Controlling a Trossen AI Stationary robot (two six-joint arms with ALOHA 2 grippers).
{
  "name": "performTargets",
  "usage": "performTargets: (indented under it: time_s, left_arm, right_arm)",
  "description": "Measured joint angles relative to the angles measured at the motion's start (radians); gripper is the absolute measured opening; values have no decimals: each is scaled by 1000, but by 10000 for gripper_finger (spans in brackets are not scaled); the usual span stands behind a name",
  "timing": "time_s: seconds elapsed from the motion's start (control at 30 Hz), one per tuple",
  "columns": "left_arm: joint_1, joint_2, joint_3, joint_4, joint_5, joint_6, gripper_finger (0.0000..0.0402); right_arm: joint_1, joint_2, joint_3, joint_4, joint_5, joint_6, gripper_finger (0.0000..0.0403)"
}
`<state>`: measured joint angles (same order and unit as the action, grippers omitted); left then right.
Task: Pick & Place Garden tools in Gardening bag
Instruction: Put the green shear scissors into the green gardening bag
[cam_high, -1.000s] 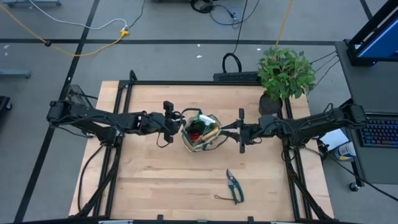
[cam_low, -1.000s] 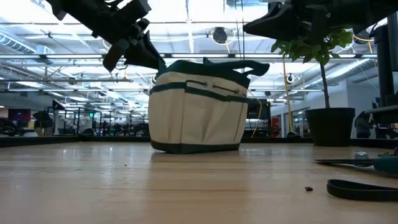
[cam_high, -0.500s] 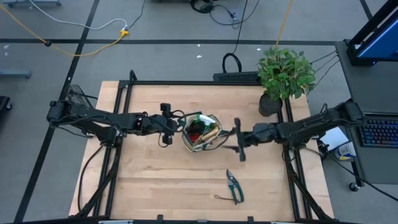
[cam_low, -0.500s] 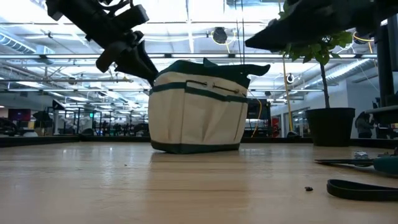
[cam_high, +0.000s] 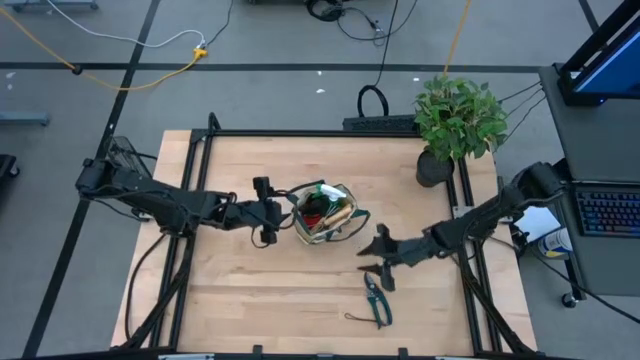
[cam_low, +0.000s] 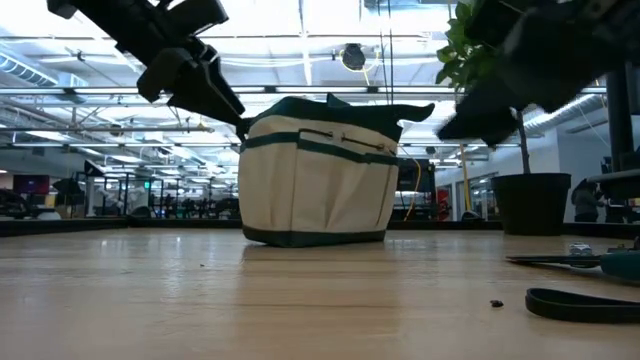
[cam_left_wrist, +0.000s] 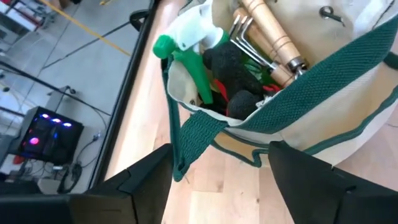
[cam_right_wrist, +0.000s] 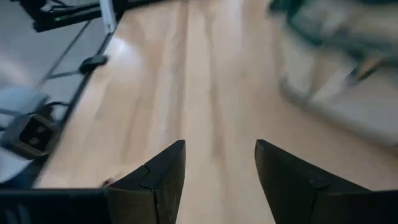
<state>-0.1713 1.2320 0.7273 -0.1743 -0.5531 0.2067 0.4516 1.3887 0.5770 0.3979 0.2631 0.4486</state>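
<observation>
Left gripper (cam_high: 266, 212) hovering just beside the gardening bag (cam_high: 324, 212), fingers (cam_left_wrist: 134, 186) spread wide with nothing between them; green loop handle (cam_left_wrist: 193, 134) hanging loose just ahead of the fingertips, apart from both pads. Inside the bag's open mouth, just beyond those fingers: green spray bottle (cam_left_wrist: 186, 46), wooden-handled tools (cam_left_wrist: 267, 34), red-black gloves (cam_left_wrist: 233, 78). Bag standing upright near the middle of the table (cam_high: 250, 290), seen in the low view as a tan tote with dark green trim (cam_low: 318, 178), left gripper raised beside its upper edge (cam_low: 185, 75). Right gripper (cam_high: 383, 260) well clear of the bag, fingers (cam_right_wrist: 155, 180) parted wide and empty, bare wood showing in the gap between them. Pruning shears (cam_high: 375, 300) lying flat on the table just past the right fingertips, not touched; from table height, shears at the edge of the frame (cam_low: 585, 262). Potted plant (cam_high: 458, 120) standing at the table's far corner, well apart from both sets of fingers.
</observation>
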Motion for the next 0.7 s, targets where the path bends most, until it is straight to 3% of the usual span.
performTargets:
  time_s: [0.2, 0.4, 0.57, 0.7]
  left_arm:
    - [-26, 0, 0, -2, -91, 3, 269]
    - [-27, 0, 0, 0, -129, -1, 269]
    - [-27, 0, 0, 21, -129, -11, 269]
    - [-24, 0, 0, 54, -129, -6, 269]
  right_arm:
    - [82, 47, 0, 3, 29, 166, 187]
    - [140, -25, 0, -62, 29, 200, 187]
    - [162, -89, 2, -191, 18, 334, 187]
    - [163, -121, 62, -379, -64, 365, 187]
